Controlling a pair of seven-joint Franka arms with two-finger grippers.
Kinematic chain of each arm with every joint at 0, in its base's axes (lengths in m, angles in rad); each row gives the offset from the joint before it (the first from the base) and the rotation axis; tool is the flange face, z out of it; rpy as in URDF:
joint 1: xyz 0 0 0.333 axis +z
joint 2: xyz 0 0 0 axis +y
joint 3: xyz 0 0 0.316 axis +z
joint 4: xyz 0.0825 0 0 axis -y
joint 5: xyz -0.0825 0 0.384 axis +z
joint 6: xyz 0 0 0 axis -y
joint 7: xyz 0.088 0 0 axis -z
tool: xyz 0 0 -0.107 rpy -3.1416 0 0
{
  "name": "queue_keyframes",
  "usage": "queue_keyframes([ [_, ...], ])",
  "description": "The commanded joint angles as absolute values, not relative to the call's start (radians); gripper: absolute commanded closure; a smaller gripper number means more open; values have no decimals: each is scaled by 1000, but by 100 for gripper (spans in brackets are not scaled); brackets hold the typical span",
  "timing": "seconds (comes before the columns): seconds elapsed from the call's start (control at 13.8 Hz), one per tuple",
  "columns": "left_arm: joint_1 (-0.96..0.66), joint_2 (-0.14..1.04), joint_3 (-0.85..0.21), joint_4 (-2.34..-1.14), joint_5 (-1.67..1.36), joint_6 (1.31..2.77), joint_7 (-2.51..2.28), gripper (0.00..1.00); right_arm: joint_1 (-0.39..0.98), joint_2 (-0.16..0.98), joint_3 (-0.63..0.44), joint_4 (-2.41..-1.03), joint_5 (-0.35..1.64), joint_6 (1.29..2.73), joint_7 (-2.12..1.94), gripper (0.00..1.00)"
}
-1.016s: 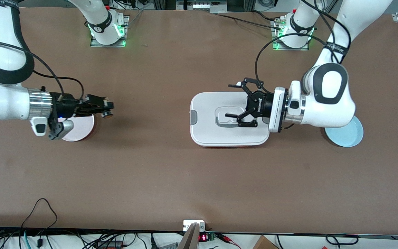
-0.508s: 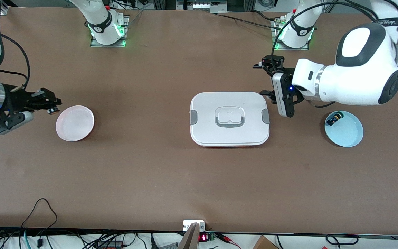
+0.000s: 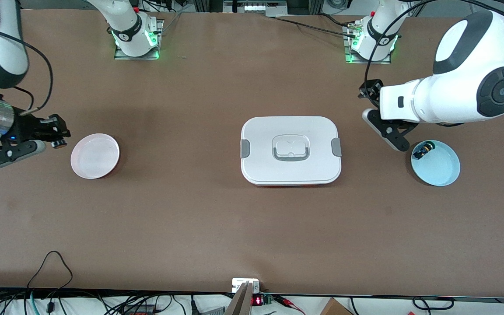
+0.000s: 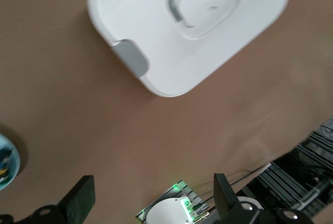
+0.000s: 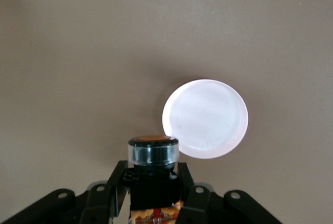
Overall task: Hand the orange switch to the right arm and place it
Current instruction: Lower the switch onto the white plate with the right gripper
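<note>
The matte brown table (image 3: 217, 227) lies smooth and flat, and nearest the front camera on it sits the pale blue round dish (image 3: 440, 168) at the left arm's end, a shallow glossy saucer with a small black part with a yellow-green end (image 3: 422, 151) lying inside it against the rim. Level with it, mid-table, rests the white rounded-rectangle box (image 3: 290, 150), smooth plastic, grey latch tabs at both short ends and a recessed grey-edged handle in the lid. Toward the right arm's end lies the pink round plate (image 3: 95, 155), a shallow glossy disc with a low rim. Just beside that plate, over bare table, hangs the right tool (image 3: 57, 134), slim black straight fingers clamped on the orange switch (image 5: 153, 157), a stubby black cylinder with a clear collar and a flat orange cap, pinched by its body. A shiny ribbed silver ring sits at that wrist. The left tool (image 3: 371, 90) hangs over bare table between the box and the blue dish, its black linkage fingers (image 4: 79, 199) spread wide, nothing between them.
</note>
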State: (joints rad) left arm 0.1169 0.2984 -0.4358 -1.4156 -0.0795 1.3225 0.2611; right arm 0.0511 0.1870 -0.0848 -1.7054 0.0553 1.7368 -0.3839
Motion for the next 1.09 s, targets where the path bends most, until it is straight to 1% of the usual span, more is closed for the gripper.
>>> queue_keyframes([
  [0.0, 107, 311, -445, -1378, 55, 1299, 135, 0, 64, 78, -98, -1987, 38, 1935, -330, 100],
  [0.15, 92, 310, -442, -1355, 154, 1302, 137, 0, 64, 61, -98, -2124, 38, 2105, -280, 100],
  [0.29, 101, 316, -434, -1269, 225, 1299, 138, 0, 66, 75, -97, -2219, 40, 2242, -229, 100],
  [0.36, 103, 310, -417, -1258, 238, 1319, 129, 0, 66, 95, -97, -2252, 40, 2311, -186, 100],
  [0.44, 92, 304, -381, -1255, 239, 1344, 117, 0, 66, 122, -97, -2267, 40, 2363, -163, 100],
  [0.58, 46, 272, -251, -1270, 184, 1385, 77, 0, 58, 196, -95, -2270, 40, 2462, -160, 100],
  [0.65, 25, 232, -177, -1311, 111, 1416, 51, 0, 52, 212, -97, -2273, 40, 2483, -158, 100],
  [0.73, -18, 172, -90, -1401, 53, 1467, 16, 0, 46, 230, -97, -2273, 41, 2500, -158, 100],
  [0.8, -82, 123, -7, -1472, 49, 1532, 6, 0, 43, 248, -95, -2273, 43, 2514, -158, 100],
  [0.87, -134, 82, 52, -1538, 52, 1595, 0, 0, 35, 276, -97, -2272, 41, 2535, -160, 100],
  [1.02, -124, -9, 61, -1702, 54, 1727, 11, 0, 20, 325, -95, -2272, 41, 2606, -170, 100],
])
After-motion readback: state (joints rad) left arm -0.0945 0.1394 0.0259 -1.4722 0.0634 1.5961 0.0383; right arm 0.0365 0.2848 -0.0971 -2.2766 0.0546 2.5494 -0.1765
